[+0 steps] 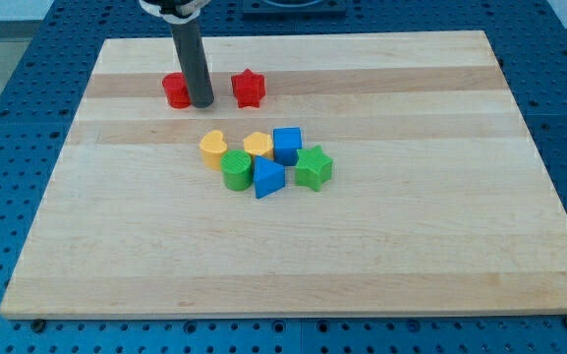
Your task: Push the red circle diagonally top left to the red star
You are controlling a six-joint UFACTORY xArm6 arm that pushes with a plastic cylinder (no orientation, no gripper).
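The red circle point(175, 90) lies near the view's top left on the wooden board point(293, 246), partly hidden by my rod. My tip point(202, 103) touches the circle's right side, between it and the red star point(249, 88). The red star lies a short way to the right of the tip, at about the same height as the circle.
A cluster sits near the board's middle: a yellow block point(213, 148), a second yellow block point(256, 145), a blue cube point(287, 145), a green cylinder point(236, 169), a blue triangle point(268, 178) and a green star point(313, 166).
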